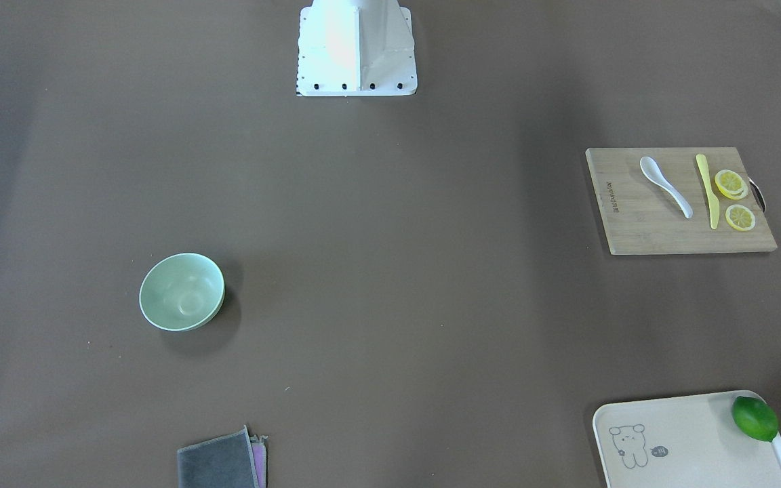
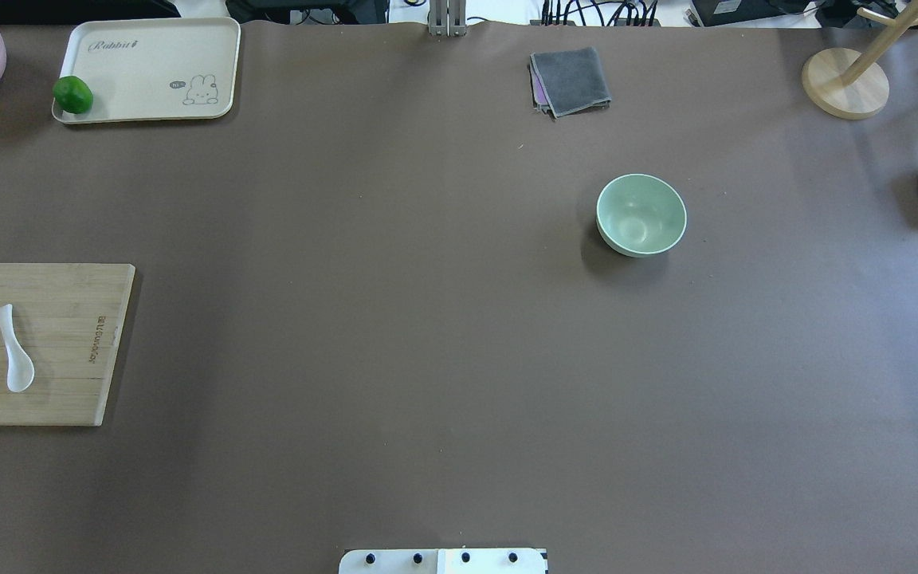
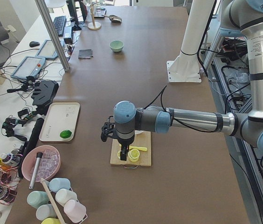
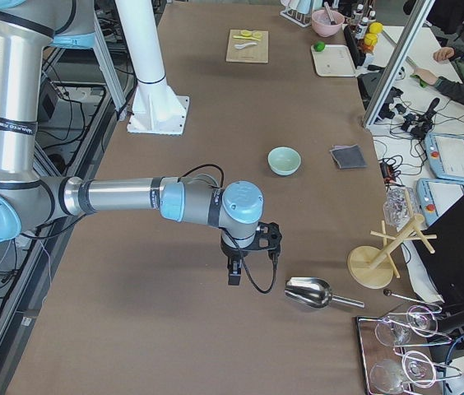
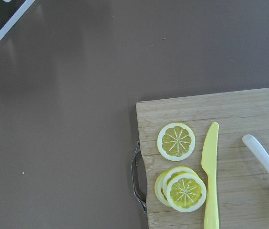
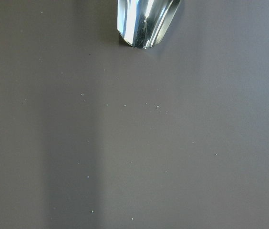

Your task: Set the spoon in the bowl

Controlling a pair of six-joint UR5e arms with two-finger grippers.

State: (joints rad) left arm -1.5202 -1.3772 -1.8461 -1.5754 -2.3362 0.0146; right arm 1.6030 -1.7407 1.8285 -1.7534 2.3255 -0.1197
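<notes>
Task not begun. The spoon (image 1: 666, 185) is found on the cutting board (image 1: 634, 230), beside the yellow knife (image 1: 707, 191); the bowl (image 1: 182, 291) is seen empty, well apart. Grasp, carry and release are judged outstanding. No arm is shown from overhead; only the side views give the left gripper (image 3: 121, 156) over the board, the right gripper (image 4: 234, 278) near a metal scoop (image 4: 308, 292). Spread or pressed together cannot be told for either claw.

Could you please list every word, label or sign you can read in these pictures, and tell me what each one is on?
"Rabbit": in script along one edge of the cream tray.
Speech bubble beside the rabbit drawing on that tray: too small to read.
Engraved brand mark along one end of the cutting board: too small to read in any view.
I can read nothing else.
</notes>
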